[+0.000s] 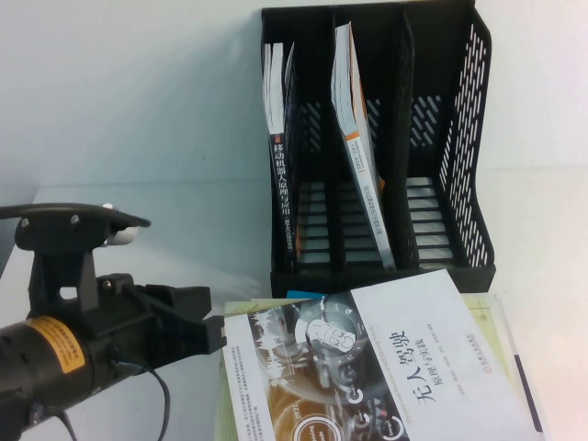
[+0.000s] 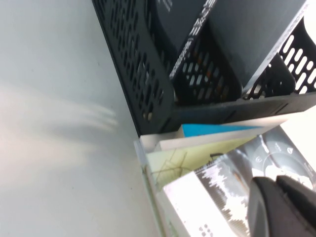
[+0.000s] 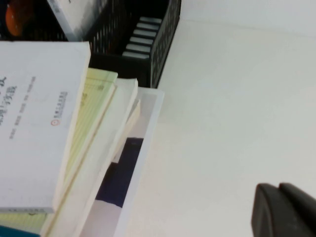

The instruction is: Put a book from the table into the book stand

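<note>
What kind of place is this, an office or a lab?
Probably a lab bench arranged like an office desk: a plain white table, a black book stand and stacked books. The left gripper hovers by the stack; the right gripper hovers nearby.

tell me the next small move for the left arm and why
Probably draw the left gripper back left, away from the books: it hovers shut by the top book's left edge. The stand's right slot is empty. The right gripper hovers over bare table.

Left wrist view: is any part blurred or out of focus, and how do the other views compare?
Left wrist view: left gripper is a dark soft blur, and a pale smear crosses the table. Right wrist view: right gripper equally soft, book stack sharper. High view: book stand is crisp.
</note>
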You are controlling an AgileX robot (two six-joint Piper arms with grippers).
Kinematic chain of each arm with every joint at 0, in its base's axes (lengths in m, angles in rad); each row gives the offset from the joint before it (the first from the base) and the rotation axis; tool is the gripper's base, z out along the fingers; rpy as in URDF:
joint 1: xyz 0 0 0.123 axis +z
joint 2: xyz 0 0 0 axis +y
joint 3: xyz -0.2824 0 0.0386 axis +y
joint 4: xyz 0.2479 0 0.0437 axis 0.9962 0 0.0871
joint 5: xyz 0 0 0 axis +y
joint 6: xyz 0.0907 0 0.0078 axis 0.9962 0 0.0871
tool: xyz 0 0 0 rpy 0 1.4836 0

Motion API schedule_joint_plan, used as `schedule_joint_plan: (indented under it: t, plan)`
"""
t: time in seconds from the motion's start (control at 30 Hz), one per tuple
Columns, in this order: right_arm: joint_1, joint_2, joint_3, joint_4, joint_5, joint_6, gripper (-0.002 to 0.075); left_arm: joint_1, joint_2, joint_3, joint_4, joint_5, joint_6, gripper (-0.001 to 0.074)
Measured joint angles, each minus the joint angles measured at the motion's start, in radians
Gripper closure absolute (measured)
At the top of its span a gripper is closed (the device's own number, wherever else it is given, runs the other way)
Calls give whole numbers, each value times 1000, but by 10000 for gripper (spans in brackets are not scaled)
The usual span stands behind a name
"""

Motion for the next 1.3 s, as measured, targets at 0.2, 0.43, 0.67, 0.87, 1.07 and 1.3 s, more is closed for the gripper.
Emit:
schedule_joint_plan:
  t: [0.2,0.43,0.67,0.87,1.07,1.3]
  plan:
    - [0,0,0,0,23,0,729,0,0,0,-2,2,0,737]
    - [0,0,0,0,23,0,729,19,-43,15,68,6,54,737]
    - [0,0,0,4,25,0,729,206,-333,200,72,-123,45,737]
    - [0,0,0,8,27,0,729,393,-675,425,72,-140,25,737]
    - [0,0,0,8,27,0,729,540,-943,630,78,-62,25,737]
    - [0,0,2,10,29,0,729,628,-1036,643,84,188,18,738]
